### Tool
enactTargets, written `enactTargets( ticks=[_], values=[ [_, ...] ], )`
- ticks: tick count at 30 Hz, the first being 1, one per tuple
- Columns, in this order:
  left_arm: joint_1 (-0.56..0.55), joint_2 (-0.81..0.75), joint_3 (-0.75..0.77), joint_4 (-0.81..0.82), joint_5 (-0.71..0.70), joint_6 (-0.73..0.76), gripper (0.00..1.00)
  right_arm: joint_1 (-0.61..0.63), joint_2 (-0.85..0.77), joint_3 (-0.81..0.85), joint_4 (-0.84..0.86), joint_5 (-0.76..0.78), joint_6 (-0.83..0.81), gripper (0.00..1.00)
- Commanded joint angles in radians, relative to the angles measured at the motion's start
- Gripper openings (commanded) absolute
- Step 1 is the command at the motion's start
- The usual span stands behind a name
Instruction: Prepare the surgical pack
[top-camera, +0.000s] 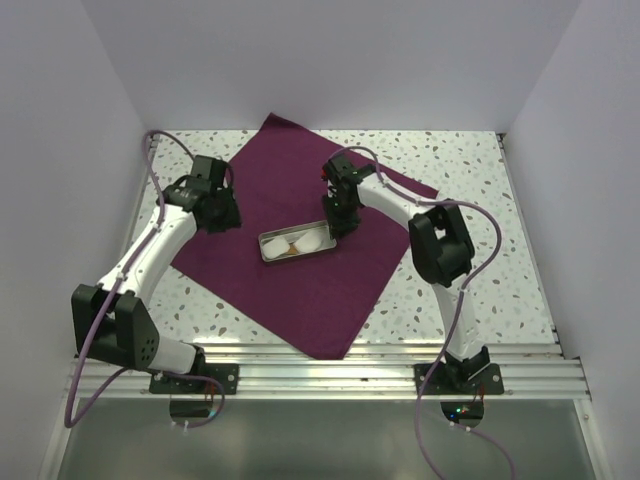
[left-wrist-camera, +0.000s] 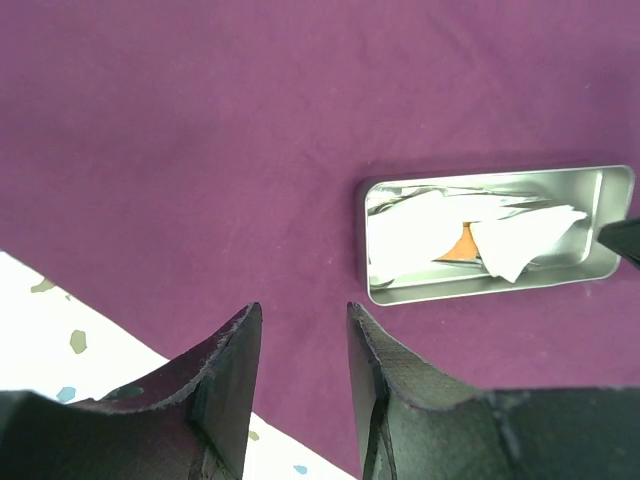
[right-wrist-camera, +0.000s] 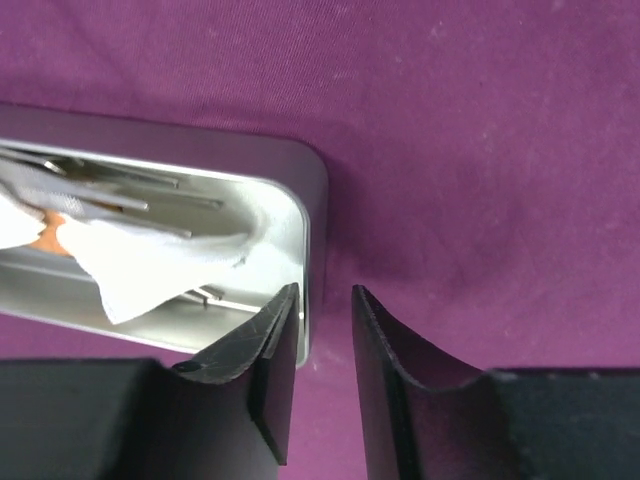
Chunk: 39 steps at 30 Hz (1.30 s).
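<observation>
Where right end effector (right-wrist-camera: 325, 292) hangs, surgical pack (right-wrist-camera: 480, 150) lies.

L arm (top-camera: 150, 250): elbow near-left, forearm reaching far & right, wrist tipped down. L gripper (left-wrist-camera: 300, 312) fingers slightly parted. R arm (top-camera: 400, 205): elbow raised on right, forearm stretched left to centre. R gripper (right-wrist-camera: 325, 292) pointing down, fingers narrowly apart.
</observation>
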Motion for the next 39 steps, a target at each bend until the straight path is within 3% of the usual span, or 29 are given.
enactTargets(
  ticks=[1, 9, 39],
  values=[
    [-0.002, -0.047, 0.012, -0.012, -0.031, -0.002, 0.43, 0.005, 0.018, 0.057, 0.008, 0.021, 0.014, 0.29],
    [-0.002, -0.006, 0.063, -0.022, -0.01, -0.004, 0.41, 0.004, 0.066, 0.138, -0.032, 0.049, 0.028, 0.0],
    [-0.002, -0.038, 0.014, 0.014, 0.076, 0.026, 0.42, 0.036, 0.221, 0.401, -0.14, 0.165, -0.015, 0.0]
  ],
)
